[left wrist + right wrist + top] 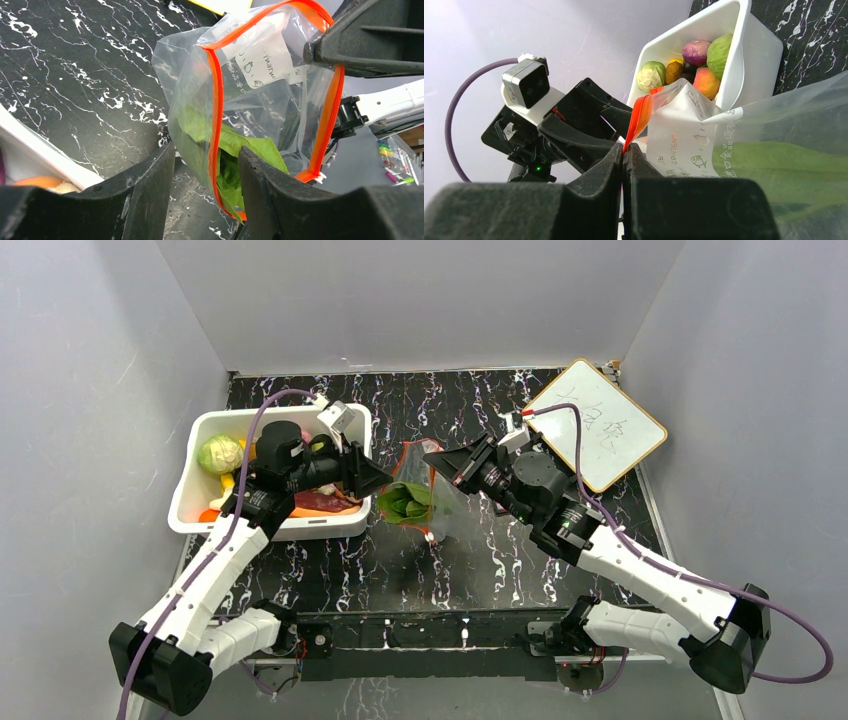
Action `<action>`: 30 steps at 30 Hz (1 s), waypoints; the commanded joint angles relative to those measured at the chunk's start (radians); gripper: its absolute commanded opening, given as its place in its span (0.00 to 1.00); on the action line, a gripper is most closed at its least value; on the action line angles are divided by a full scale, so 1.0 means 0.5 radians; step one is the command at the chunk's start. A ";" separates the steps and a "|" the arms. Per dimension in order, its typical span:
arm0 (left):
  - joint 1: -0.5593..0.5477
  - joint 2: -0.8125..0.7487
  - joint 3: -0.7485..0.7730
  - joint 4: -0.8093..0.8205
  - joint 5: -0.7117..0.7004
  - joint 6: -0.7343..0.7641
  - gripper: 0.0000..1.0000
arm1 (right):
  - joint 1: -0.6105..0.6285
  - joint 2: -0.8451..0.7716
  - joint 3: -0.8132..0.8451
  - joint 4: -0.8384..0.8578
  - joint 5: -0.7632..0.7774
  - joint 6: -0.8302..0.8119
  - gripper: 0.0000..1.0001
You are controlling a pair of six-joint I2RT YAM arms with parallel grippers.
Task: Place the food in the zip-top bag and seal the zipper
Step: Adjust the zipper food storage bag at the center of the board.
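Note:
The clear zip-top bag hangs from my right gripper above the middle of the table with a green leafy vegetable inside. My right gripper is shut on the red-orange zipper and holds the mouth up and open. My left gripper is open. The near lip of the zipper and the leafy vegetable lie between its fingers, and one finger is inside the mouth. More food stays in the bin: a cabbage, a peach and a purple piece.
The white bin stands at the left, right behind my left gripper; its wall also shows in the right wrist view. A whiteboard leans at the back right. Grey walls enclose the table on three sides.

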 commanded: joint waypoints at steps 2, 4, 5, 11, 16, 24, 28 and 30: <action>-0.005 -0.026 -0.006 -0.042 0.015 0.175 0.48 | 0.005 0.004 0.085 0.171 0.019 -0.012 0.00; -0.005 -0.008 -0.028 -0.008 0.008 0.195 0.48 | 0.005 0.003 0.083 0.170 0.015 -0.009 0.00; -0.005 0.001 -0.044 0.009 -0.002 0.200 0.47 | 0.005 0.001 0.079 0.171 0.017 -0.007 0.00; -0.005 0.066 -0.120 0.116 0.046 0.192 0.43 | 0.005 -0.004 0.075 0.163 0.019 0.003 0.00; -0.005 0.086 -0.130 0.207 0.112 0.127 0.14 | 0.005 0.008 0.065 0.148 0.029 -0.003 0.00; -0.005 -0.051 -0.013 0.653 0.292 -0.517 0.00 | 0.005 0.155 0.326 -0.634 0.730 -0.564 0.00; -0.008 -0.013 -0.097 1.133 0.372 -1.008 0.00 | 0.005 0.109 0.390 -0.847 0.728 -0.583 0.00; -0.008 0.030 -0.095 1.090 0.348 -0.978 0.00 | 0.005 0.087 0.429 -0.905 0.623 -0.547 0.00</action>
